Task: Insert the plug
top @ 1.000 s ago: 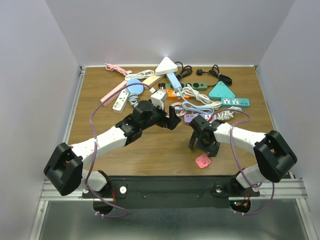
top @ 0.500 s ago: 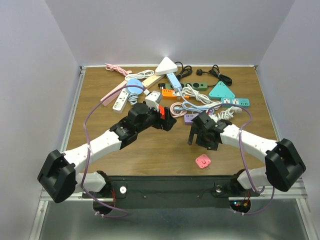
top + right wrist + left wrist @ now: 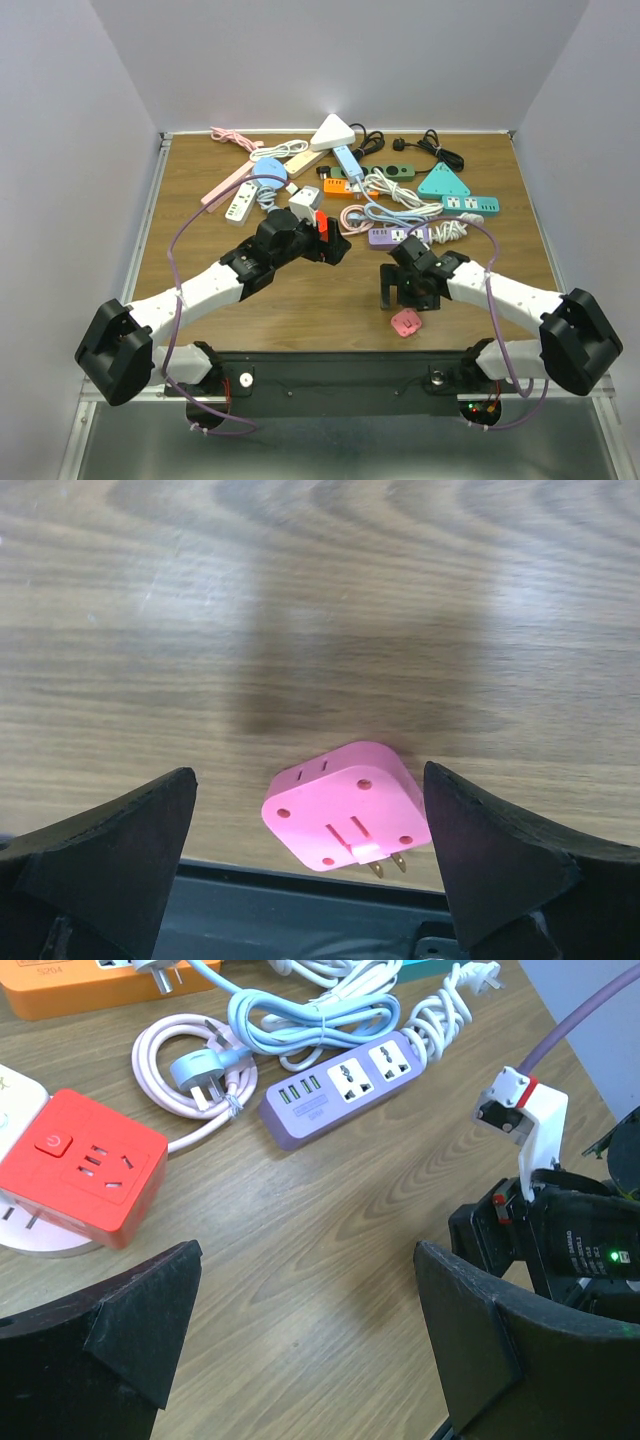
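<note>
pink plug lies by the table's near edge, framed by the right gripper's wide-apart jaws, prongs toward that edge; left gripper, also spread, is farther off

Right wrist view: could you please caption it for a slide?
Open right gripper above a pink square plug adapter near the edge of the wooden table.

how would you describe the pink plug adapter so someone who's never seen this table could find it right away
Start at the wooden table and go to its near edge on the right arm's side. There, directly under the open right gripper, the pink plug adapter lies by itself. Unlike the purple power strip and the others piled farther back, it is a small rounded pink square with two gold prongs and no cord.
</note>
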Controlling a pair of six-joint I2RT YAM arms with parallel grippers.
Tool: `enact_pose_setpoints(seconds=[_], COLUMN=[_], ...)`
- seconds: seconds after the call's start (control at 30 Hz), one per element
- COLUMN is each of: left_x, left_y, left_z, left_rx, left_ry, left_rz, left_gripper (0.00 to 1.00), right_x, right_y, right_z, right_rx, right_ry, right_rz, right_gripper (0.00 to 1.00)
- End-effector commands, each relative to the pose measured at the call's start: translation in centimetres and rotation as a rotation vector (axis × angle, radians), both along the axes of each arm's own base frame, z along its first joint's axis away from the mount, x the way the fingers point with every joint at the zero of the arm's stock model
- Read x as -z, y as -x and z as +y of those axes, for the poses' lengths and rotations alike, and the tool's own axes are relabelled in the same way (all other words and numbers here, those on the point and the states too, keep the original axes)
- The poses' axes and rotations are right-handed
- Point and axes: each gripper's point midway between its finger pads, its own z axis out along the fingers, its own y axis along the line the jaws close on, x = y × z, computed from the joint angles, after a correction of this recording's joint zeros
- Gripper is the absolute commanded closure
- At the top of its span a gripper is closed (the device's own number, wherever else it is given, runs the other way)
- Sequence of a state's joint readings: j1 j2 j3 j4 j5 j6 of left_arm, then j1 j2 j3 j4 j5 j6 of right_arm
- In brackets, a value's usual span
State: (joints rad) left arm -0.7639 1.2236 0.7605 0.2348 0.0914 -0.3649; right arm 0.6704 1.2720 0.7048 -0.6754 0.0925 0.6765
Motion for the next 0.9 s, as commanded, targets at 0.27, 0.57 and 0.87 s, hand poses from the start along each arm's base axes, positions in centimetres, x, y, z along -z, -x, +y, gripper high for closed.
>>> enact_pose_setpoints(seconds=[0.27, 0.57, 0.87], left_x=[-2.0, -2.2, -2.2], left_y=[-0.5, -0.5, -0.3], left_z=[-0.5, -0.8, -0.9], left_rx=[-0.002, 0.010, 0.020], left_ry=[0.045, 0.051, 0.063], left_rz=[-0.035, -0.035, -0.029], left_gripper=[0.01, 0.01, 0.01], right_x=[0.7, 1.1, 1.3], right_y=[1.9, 4.7, 5.5], right_z=[1.1, 0.7, -0.6], right_rx=[-0.064, -0.101, -0.064], right_ry=[0.015, 0.040, 0.074], right_rz=[0.020, 0.076, 0.063], right_gripper=[0.00, 0.00, 0.00])
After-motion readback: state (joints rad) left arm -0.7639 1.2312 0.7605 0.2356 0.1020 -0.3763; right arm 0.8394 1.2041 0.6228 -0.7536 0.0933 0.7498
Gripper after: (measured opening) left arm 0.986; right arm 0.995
